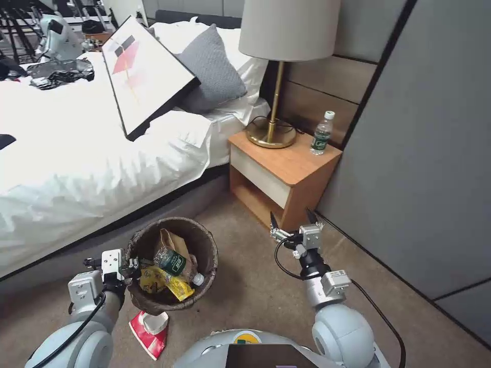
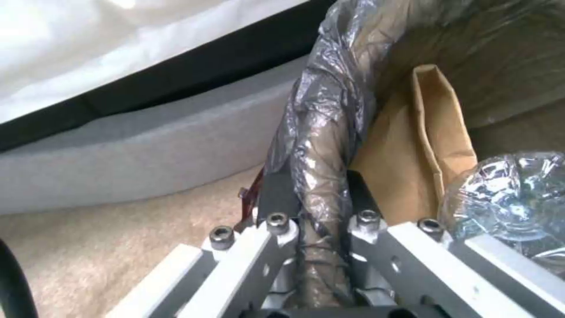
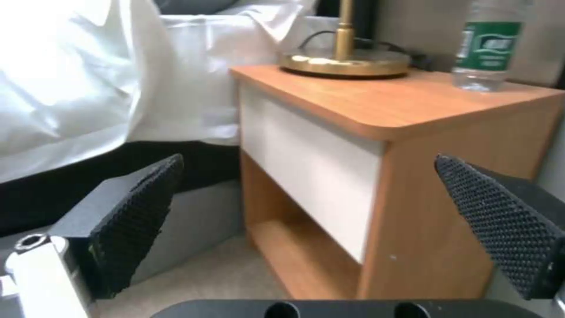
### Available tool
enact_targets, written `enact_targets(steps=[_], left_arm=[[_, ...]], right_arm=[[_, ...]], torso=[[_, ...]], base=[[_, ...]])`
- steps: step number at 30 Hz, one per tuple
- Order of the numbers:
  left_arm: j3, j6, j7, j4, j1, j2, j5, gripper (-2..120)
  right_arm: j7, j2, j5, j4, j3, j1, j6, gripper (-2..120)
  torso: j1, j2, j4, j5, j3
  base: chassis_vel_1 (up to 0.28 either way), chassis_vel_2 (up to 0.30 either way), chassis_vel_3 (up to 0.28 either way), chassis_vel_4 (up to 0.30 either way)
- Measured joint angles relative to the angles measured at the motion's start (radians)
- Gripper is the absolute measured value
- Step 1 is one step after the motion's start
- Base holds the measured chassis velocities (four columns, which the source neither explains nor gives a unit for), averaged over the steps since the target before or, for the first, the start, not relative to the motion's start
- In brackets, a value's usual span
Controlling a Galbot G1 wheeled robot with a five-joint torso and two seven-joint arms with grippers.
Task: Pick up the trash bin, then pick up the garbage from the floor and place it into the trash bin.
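Left gripper [image 1: 134,267] pinched shut on bagged rim of trash bin [image 1: 204,250], held beside bed; thin liner could slip, bin tip. Right gripper [image 1: 293,221] wide apart, empty, near nightstand [image 1: 291,168]. Red-and-white packet [image 1: 148,333] on carpet under bin, easily missed

No words or numbers can be read. The water bottle [image 3: 486,44] at the back corner of the nightstand [image 3: 377,110] has a green label, but its writing is too blurry.

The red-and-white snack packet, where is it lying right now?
In the head view, the red-and-white snack packet lies on the beige carpet on the robot's left, partly under the bag-lined round trash bin held by the left gripper.
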Motion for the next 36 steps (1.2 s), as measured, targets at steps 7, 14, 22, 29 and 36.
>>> enact_targets(steps=[7, 14, 22, 29, 36], left_arm=[[-0.002, -0.001, 0.000, 0.000, -0.003, 0.000, 0.000, 3], [-0.003, -0.001, -0.001, 0.000, -0.006, 0.000, 0.000, 3], [-0.005, -0.001, -0.001, 0.000, -0.008, 0.001, -0.002, 3], [-0.006, -0.001, -0.002, 0.000, -0.009, 0.001, -0.002, 3], [-0.006, -0.001, -0.002, 0.000, -0.010, 0.000, -0.003, 3]], right_arm=[[0.000, 0.000, -0.001, -0.003, -0.005, 0.000, 0.000, 100], [0.000, 0.000, -0.002, -0.007, -0.008, 0.000, 0.000, 100], [0.000, 0.000, -0.002, -0.013, -0.013, 0.006, -0.001, 100], [0.000, 0.000, -0.001, -0.017, -0.013, 0.011, -0.002, 100], [0.000, -0.001, 0.000, -0.020, -0.013, 0.015, -0.003, 100]], torso=[[0.000, 0.000, -0.0002, 0.0000, 0.000], [0.000, 0.000, -0.0001, 0.0000, 0.000], [0.000, 0.000, -0.0001, 0.0000, 0.000], [0.000, 0.000, 0.0000, 0.0001, 0.000], [0.000, 0.000, -0.0001, 0.0001, 0.000]], base=[[0.054, 0.053, 0.057, 0.052], [0.061, 0.055, 0.063, 0.066], [0.050, 0.056, 0.052, 0.052], [0.055, 0.054, 0.057, 0.059], [0.052, 0.054, 0.058, 0.047]])
